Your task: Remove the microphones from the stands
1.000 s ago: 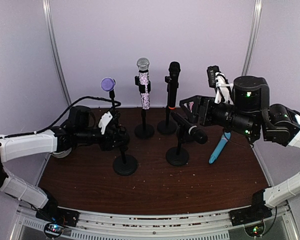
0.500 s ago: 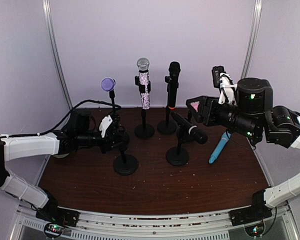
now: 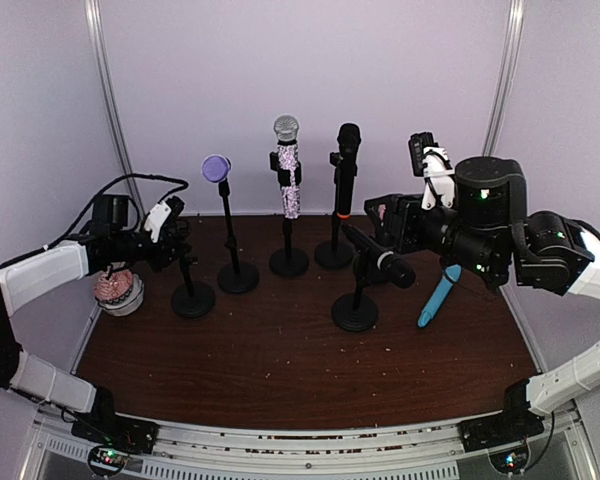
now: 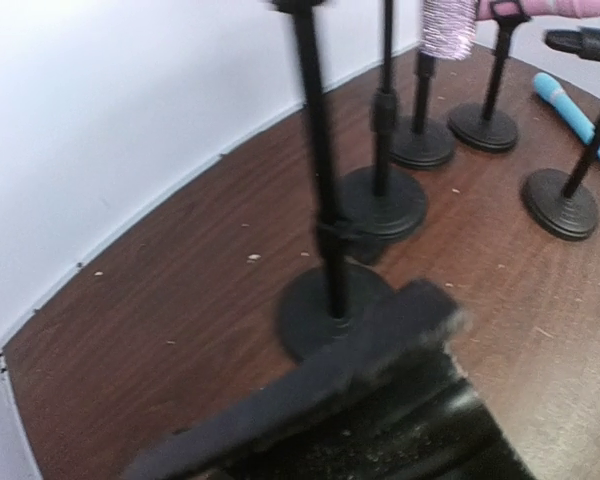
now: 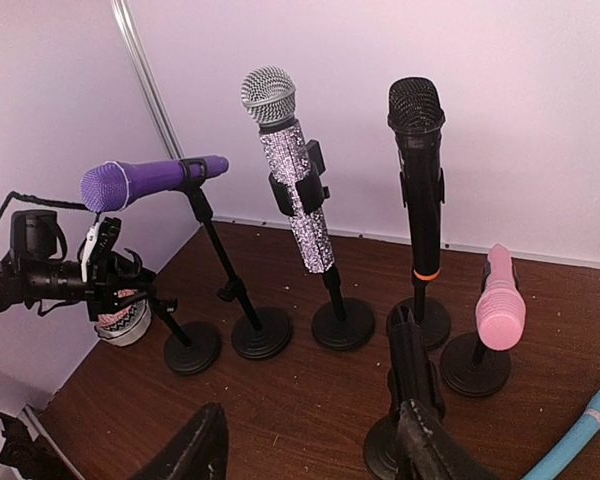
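Note:
Several microphones sit in black stands: purple (image 3: 216, 167), sparkly silver (image 3: 287, 165), black with an orange ring (image 3: 346, 160), a tilted black one (image 3: 382, 260) and pink (image 5: 501, 300). A blue microphone (image 3: 438, 295) lies on the table. My left gripper (image 3: 177, 247) is shut on the top of a short empty stand (image 3: 192, 298) at the left. In the left wrist view only one blurred finger (image 4: 310, 390) shows, in front of the base of the purple microphone's stand (image 4: 330, 305). My right gripper (image 5: 310, 455) is open and empty, hovering just behind the tilted black microphone (image 5: 410, 370).
A pink cupcake-shaped object (image 3: 117, 290) sits at the far left by the wall. The brown table (image 3: 310, 380) has white walls behind and at both sides. The stand bases (image 5: 262, 333) crowd the back half.
My left gripper has swung left toward the wall, and the short empty stand moved with it from the middle. The right gripper has shifted slightly left and stays open.

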### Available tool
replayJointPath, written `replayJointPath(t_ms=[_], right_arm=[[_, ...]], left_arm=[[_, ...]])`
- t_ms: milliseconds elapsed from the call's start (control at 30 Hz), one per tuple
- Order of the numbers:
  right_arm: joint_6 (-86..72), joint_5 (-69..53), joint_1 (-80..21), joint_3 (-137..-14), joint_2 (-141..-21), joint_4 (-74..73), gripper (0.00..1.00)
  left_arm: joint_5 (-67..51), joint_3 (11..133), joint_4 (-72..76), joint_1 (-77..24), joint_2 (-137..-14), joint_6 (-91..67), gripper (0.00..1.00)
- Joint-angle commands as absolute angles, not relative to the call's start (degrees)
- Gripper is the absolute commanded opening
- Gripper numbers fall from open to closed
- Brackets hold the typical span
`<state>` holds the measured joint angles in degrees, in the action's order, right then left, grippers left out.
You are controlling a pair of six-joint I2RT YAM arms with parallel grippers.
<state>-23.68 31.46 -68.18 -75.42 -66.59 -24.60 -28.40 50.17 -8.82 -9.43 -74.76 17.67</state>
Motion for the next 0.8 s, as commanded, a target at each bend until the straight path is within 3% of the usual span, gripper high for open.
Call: replayJointPath(t_ms=[0,433,500,567,633,700,767], right_arm=[[-21.6,34.9,-68.5,-76.4,-67.7,-23.2,0.58],[-23.3,39.2,-68.5,-73.6,-67.4,-24.6,0.58],[-23.8,39.6,-68.4,-73.8,-67.8,-25.5,0.66],[-24.7,40.6,-68.3,-74.5,-68.6,-27.2,0.82],[-26.2,41.1,-67.9,-75.3,-69.3,-29.1,0.99],[-27.7,40.3,-66.9,-75.3,-69.4,-30.2,1.0],[-29.6,38.1,-65.2,-74.6,-68.8,-30.6,1.0]], left_arm=[[-31.0,58.9,-6.8,-4.4,-80.5,22.1,0.0],[-32.8,71.9,0.6,2.3,-93.3,23.0,0.0],[-32.7,72.2,0.6,3.0,-94.2,23.5,0.0],[-32.3,71.9,0.8,3.2,-94.3,24.3,0.0],[-32.1,71.8,0.5,3.3,-94.1,24.2,0.22],[-32.3,72.4,-1.8,3.4,-93.7,24.0,0.44],[-33.1,72.5,-4.1,3.4,-92.6,24.2,0.6]])
